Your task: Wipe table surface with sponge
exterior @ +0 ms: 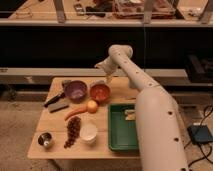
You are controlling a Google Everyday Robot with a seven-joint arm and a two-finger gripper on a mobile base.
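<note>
Sponge (65, 82): small blue-grey pad at the far left of the table surface (52, 125), just behind the purple bowl (76, 90), and hard to make out. Gripper (107, 75) hangs over the table's far edge, just beyond the orange bowl (100, 92) and apart from the sponge. Jaws spread wide, nothing between them. Green tray (120, 134) at near right. Carrot (75, 112) and round orange fruit (92, 106) mid-table. White cup (89, 132) and metal cup (45, 140) on the near side.
</note>
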